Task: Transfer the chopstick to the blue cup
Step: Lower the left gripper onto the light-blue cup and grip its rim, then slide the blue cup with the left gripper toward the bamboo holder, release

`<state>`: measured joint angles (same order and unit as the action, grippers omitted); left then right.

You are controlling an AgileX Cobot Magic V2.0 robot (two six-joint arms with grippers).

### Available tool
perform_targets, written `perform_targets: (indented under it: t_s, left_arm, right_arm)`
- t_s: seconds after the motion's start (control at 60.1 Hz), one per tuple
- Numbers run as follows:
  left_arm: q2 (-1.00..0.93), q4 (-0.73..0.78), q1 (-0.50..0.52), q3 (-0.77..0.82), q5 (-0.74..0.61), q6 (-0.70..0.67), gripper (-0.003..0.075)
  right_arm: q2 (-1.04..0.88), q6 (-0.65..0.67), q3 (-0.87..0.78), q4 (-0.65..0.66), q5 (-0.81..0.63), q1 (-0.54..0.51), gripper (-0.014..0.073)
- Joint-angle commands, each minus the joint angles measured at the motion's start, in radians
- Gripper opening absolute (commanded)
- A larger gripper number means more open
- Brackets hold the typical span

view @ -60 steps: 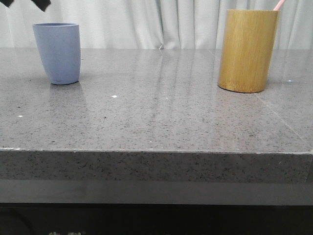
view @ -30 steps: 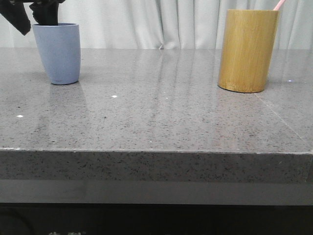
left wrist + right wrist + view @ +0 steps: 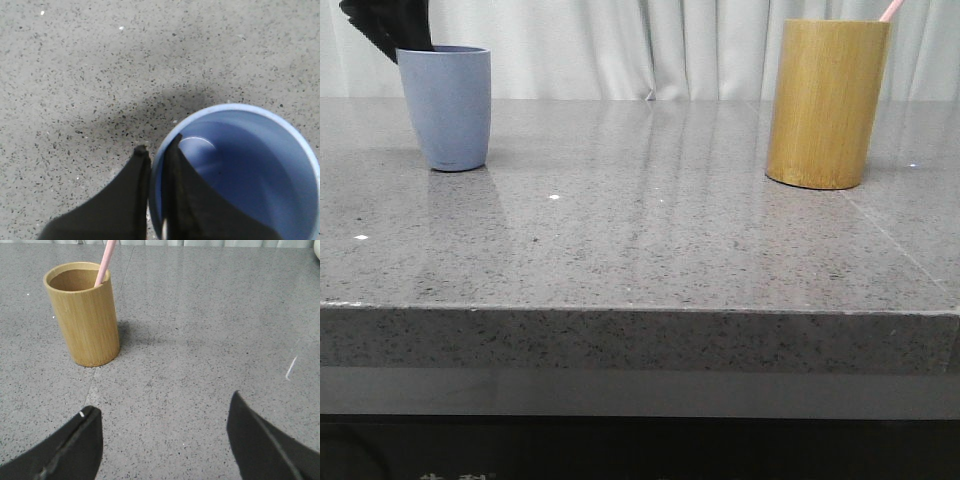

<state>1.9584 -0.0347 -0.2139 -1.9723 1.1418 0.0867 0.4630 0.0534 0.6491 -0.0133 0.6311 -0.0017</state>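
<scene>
Blue cup (image 3: 448,107) upright on grey speckled table (image 3: 640,240), far to the left of the bamboo holder (image 3: 827,103), well apart from it. Same cup from above in left wrist view (image 3: 235,170), hollow, nothing seen inside. Left gripper (image 3: 156,152) pinched narrow across the cup's rim: one finger (image 3: 131,190) outside the wall, the other (image 3: 182,190) inside, wall between them. In front view, dark gripper body (image 3: 388,25) up behind the cup's left rim.

Chopstick (image 3: 105,262) pale pink, standing tilted in the bamboo holder (image 3: 85,312), leaning on its rim; tip poking past the holder's right top edge in front view (image 3: 890,10).

Right gripper (image 3: 162,427) spread wide over bare table, gripping nothing, well clear of the holder. White curtain (image 3: 650,50) behind the holder.
</scene>
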Motion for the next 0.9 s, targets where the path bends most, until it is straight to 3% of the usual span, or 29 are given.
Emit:
perform_targets:
  t_s: [0.0, 0.615, 0.882]
  left_arm:
    - [-0.054, -0.042, -0.011, -0.035, -0.034, -0.010, -0.0019]
    - [-0.051, -0.033, -0.288, -0.068, -0.125, 0.005, -0.0019]
    - [0.002, 0.003, -0.337, -0.105, -0.132, 0.005, -0.0019]
  right_arm:
    - [0.012, -0.007, 0.033, -0.003, -0.070, 0.000, 0.0538]
    - [0.012, -0.007, 0.033, -0.003, -0.061, 0.000, 0.0538]
    - [0.012, -0.007, 0.033, -0.003, -0.060, 0.000, 0.0538]
